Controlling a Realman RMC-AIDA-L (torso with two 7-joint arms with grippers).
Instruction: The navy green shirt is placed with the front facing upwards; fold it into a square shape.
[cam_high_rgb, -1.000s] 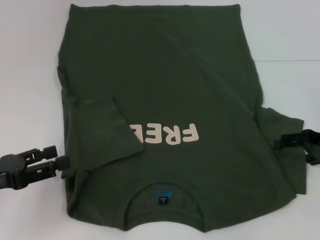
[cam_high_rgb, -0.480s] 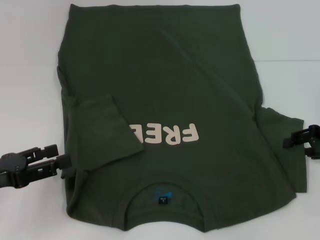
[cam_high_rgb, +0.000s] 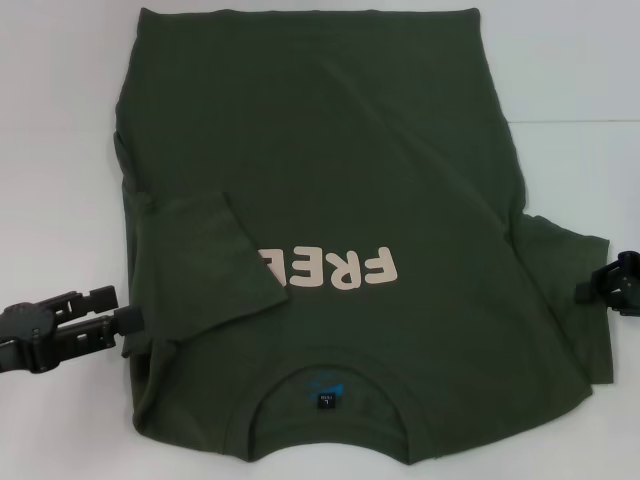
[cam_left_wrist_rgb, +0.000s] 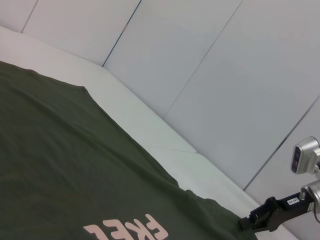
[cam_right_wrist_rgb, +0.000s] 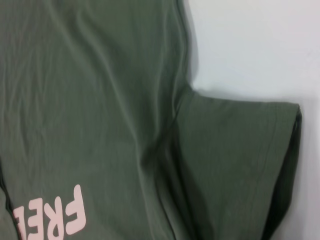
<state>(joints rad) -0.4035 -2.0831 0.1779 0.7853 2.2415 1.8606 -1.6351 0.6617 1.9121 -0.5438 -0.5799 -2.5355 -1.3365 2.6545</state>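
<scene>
The navy green shirt lies flat, front up, its collar toward me and the pale "FREE" lettering across the chest. Its left sleeve is folded inward over the end of the lettering. The right sleeve lies spread out flat. My left gripper is open and empty beside the shirt's left edge, near the shoulder. At the picture's right edge, my right gripper is at the right sleeve's hem, and it also shows in the left wrist view.
The white table shows bare on both sides of the shirt and beyond its hem. Pale wall panels rise behind the table's far side.
My right gripper has started closing at the right sleeve's hem. The left gripper has stayed still. The shirt has not moved.
</scene>
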